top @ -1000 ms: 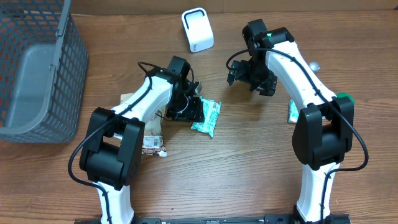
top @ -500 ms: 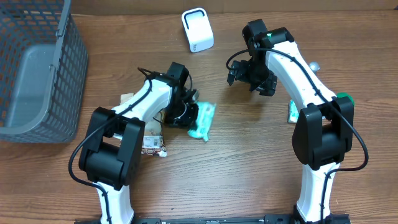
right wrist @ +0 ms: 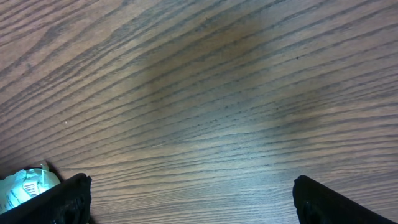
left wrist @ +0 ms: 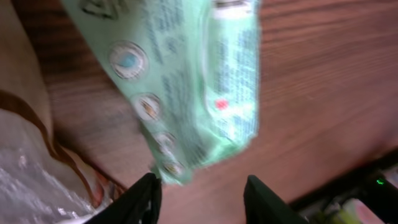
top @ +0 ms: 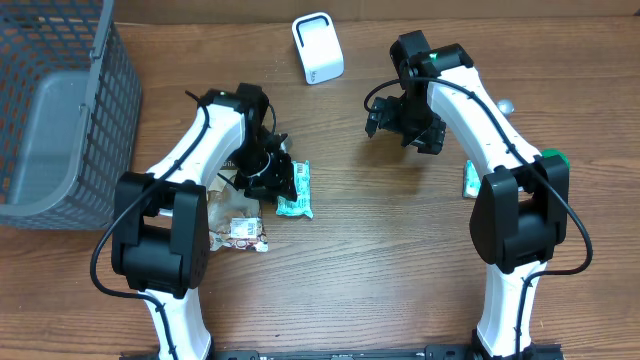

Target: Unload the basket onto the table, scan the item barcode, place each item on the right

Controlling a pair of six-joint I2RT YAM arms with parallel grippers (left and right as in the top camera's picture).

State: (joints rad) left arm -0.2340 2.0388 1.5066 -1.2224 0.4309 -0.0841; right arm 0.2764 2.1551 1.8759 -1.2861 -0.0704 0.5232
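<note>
L claw (left wrist: 202, 183) part-open, green pkt (left wrist: 186, 81) ahead, unheld; R claw (right wrist: 193, 183) wide open; basket (top: 115, 100) far left.

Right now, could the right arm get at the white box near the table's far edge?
Probably yes: the right gripper, jaws open, hangs beside the white box, and nothing stands between them.

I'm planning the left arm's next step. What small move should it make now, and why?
Probably lower the left gripper slightly and close on the green packet. Its fingers stand apart with only the packet's corner near them, and the packet lies on the table, well short of the white scanner, so it likely needs a hold first.
</note>
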